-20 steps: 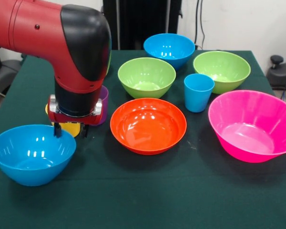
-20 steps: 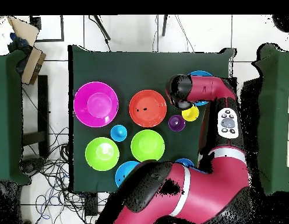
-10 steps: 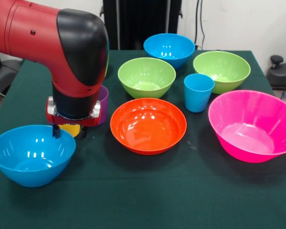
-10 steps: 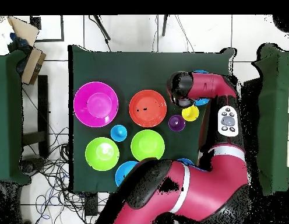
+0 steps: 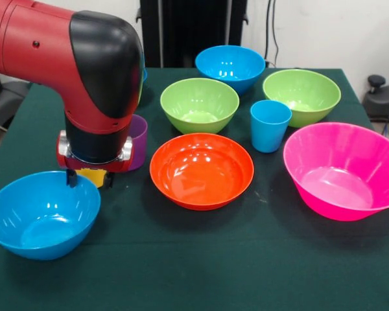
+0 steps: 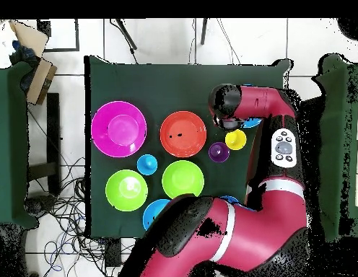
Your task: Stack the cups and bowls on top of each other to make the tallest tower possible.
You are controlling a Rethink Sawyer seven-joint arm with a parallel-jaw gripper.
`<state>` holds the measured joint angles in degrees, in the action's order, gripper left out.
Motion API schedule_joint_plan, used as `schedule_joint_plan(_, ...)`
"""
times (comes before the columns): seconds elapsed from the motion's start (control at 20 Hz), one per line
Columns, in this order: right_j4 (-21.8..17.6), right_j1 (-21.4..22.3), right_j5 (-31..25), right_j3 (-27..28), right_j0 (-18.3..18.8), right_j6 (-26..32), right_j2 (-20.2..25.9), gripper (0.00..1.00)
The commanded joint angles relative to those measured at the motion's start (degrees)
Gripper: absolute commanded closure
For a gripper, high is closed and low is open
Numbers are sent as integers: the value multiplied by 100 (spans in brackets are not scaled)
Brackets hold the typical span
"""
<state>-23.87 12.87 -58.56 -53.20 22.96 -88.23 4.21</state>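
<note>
Hand (image 5: 87,177) spread w/ one finger on the blue bowl's (image 5: 42,214) rim at 1 o'clock, holding nothing. Careful: dropping could tip it, knocking the yellow cup (image 5: 91,175).

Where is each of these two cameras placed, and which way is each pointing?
Front view: sits raised across the table, facing the robot over the glossy orange plastic bowl; shows the red and black arm's wrist and the gripper by the near light blue plastic bowl.
Overhead view: above the green-clothed table, looking straight down; shows most of the arm, coming in from the bottom.
Shared: the orange bowl, large pink plastic bowl, small yellow plastic cup, turned half round between views.
</note>
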Motion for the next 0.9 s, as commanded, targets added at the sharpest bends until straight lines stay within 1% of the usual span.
schedule_joint_plan(0.05, 43, -147, -798, 332, -63, 839, 507, 0)
schedule_joint_plan(0.4, -2, -151, -825, 363, -53, 913, 499, 0)
schedule_joint_plan(0.65, -102, -113, -613, 278, -64, 999, 486, 0)
schedule_joint_plan(0.9, -153, -111, -549, 261, -82, 1043, 475, 0)
